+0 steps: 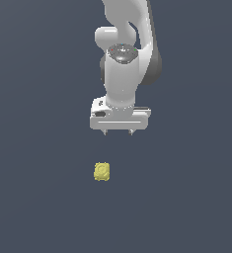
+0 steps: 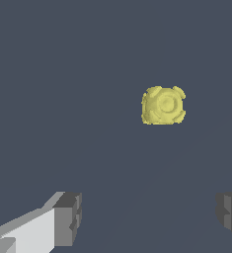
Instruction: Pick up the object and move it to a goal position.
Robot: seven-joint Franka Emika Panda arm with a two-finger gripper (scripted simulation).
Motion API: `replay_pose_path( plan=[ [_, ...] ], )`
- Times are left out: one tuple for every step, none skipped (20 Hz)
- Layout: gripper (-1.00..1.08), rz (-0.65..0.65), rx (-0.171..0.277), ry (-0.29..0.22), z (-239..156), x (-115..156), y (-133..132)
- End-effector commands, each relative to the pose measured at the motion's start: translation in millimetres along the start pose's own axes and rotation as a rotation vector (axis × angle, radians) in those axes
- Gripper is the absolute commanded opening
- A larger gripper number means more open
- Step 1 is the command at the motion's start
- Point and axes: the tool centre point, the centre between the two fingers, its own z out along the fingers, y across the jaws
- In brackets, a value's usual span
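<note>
The object [image 1: 102, 172] is a small pale-yellow lumpy block with rounded corners and a round relief on its face. It lies on the dark grey floor. My gripper [image 1: 118, 132] hangs on the white arm above it, a little to the exterior view's right of the block, and clear of it. The jaws stand wide apart and hold nothing. In the wrist view the block [image 2: 163, 105] lies ahead of the two fingertips [image 2: 68, 219], apart from them, and the gripper [image 2: 149, 217] is empty.
A flat dark grey floor [image 1: 38, 197] fills both views. No other objects, containers or edges show.
</note>
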Motion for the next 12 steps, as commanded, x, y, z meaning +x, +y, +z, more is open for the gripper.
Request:
replay_pose_path(
  plan=[
    [1.0, -0.006, -0.001, 0.004, -2.6, 0.3, -3.8],
    [1.0, -0.006, -0.001, 0.004, -2.6, 0.1, -3.8],
    [1.0, -0.005, -0.001, 0.004, -2.2, 0.1, -3.1],
    [1.0, -0.004, -0.001, 0.003, -1.5, 0.6, -2.3],
    [1.0, -0.003, -0.001, 0.002, -0.7, 1.3, -1.6],
    [1.0, -0.003, -0.001, 0.002, 0.3, 2.4, -1.0],
    [1.0, -0.003, -0.001, 0.001, 1.4, 3.8, -0.2],
    [1.0, -0.003, 0.0, 0.0, 2.8, 5.5, 0.6],
    [1.0, -0.002, 0.0, 0.0, 4.3, 7.5, 1.5],
    [1.0, -0.002, 0.0, -0.001, 6.2, 9.7, 2.5],
    [1.0, -0.002, 0.0, -0.003, 8.5, 12.2, 3.9],
    [1.0, -0.001, 0.001, -0.004, 11.0, 14.9, 5.5]
  ],
)
